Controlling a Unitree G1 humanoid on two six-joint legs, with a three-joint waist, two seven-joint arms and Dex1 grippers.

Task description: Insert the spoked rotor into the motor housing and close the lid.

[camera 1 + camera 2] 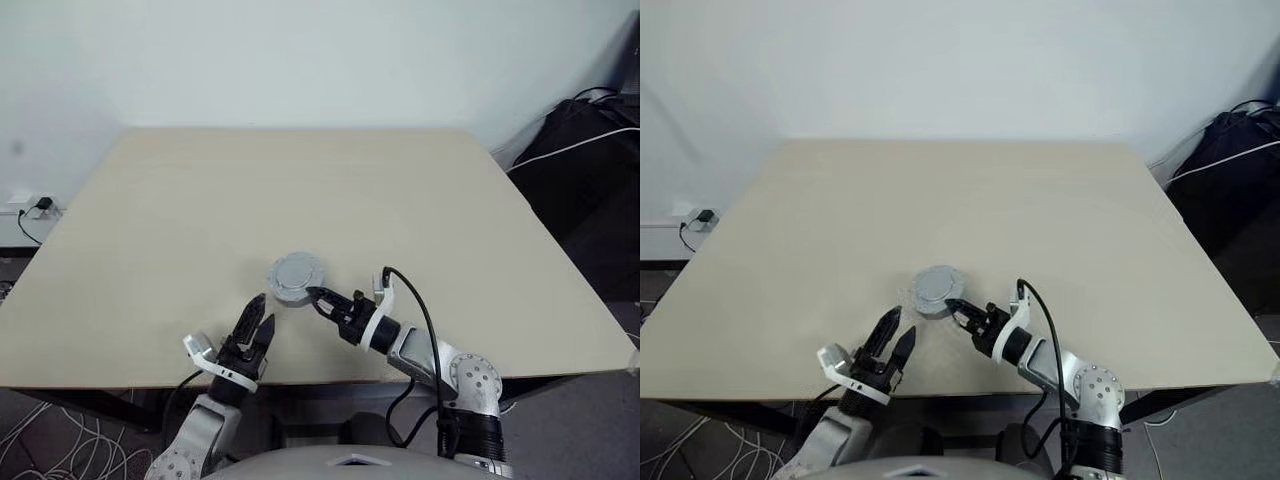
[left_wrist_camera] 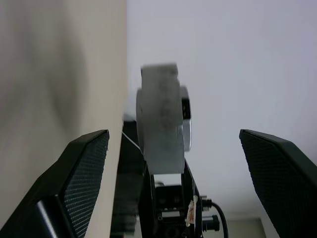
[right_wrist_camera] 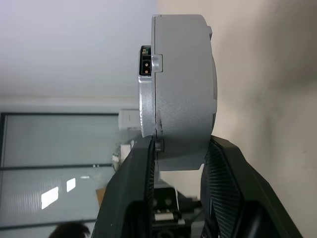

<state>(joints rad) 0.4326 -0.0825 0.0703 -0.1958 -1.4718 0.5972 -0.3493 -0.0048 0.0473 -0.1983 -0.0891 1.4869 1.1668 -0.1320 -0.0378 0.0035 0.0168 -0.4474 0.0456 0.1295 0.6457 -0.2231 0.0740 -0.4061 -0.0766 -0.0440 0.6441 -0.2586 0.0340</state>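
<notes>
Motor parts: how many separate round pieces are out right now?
1: a closed grey motor assembly, lid on, clamped at its edge by the right gripper above the table. Anything inside is hidden.

My head pair looks steeply down over the desk (image 1: 180,200); both wrist cameras sit close, facing the same grey motor assembly (image 3: 181,89) from opposite sides.

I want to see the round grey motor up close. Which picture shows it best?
The right wrist view: the motor is big and sharp, pinched edge-on in the right hand. The left wrist view blurs it; both eye views show it small above the table.
</notes>
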